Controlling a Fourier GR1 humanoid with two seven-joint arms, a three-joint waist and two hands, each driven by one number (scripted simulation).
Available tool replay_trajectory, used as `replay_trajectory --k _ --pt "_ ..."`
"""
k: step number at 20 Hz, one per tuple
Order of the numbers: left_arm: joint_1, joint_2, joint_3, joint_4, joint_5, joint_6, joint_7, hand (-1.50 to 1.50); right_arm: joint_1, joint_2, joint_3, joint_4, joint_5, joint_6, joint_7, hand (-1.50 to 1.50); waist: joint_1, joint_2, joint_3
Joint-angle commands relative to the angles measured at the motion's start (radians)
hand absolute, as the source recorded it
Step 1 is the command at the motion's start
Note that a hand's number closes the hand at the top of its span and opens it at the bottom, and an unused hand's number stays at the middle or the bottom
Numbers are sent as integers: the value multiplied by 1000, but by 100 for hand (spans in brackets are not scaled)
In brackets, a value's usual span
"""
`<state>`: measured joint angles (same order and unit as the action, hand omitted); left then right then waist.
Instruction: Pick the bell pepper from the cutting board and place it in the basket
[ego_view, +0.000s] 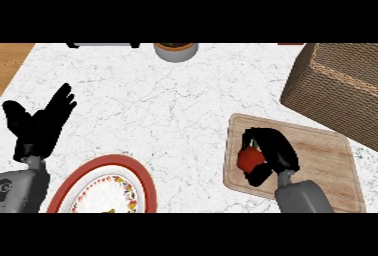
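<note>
White marbled surface (170, 100) spreads wide between my resting left robot hand (40, 125), fingers straight, and the cutting board (325, 160). My right robot hand (272, 155) curls around the red bell pepper (249, 159), which sits on the board's left part. I judge it light, hollow and smooth-skinned, so best held around its middle. Beyond the board's far edge, the basket (339, 90) stands near, its wall needing a lift to clear.

White marble counter (184, 100); red-rimmed plate (111, 187) with patterned centre at lower left; grey pot (176, 51) at top edge, cut off.
</note>
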<state>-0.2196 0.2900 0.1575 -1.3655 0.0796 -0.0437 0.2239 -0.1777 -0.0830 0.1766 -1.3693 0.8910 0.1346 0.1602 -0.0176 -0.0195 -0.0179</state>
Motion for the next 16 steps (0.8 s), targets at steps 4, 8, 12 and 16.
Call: replay_trajectory --k 4,8,12,16 --pt "16 -12 -8 16 4 -19 -35 0 0 81 224 -248 -260 -342 200 150 27 9 19" --pt "-20 -30 -8 11 -6 23 6 0 -18 82 385 -419 -88 -511 411 150 5 8 17" --pt "52 4 -1 -44 -5 -9 1 0 -116 83 433 -530 99 -495 709 150 19 9 16" --pt "-12 -4 -3 -27 -12 -2 1 0 -257 83 331 -576 175 -350 847 150 15 16 17"
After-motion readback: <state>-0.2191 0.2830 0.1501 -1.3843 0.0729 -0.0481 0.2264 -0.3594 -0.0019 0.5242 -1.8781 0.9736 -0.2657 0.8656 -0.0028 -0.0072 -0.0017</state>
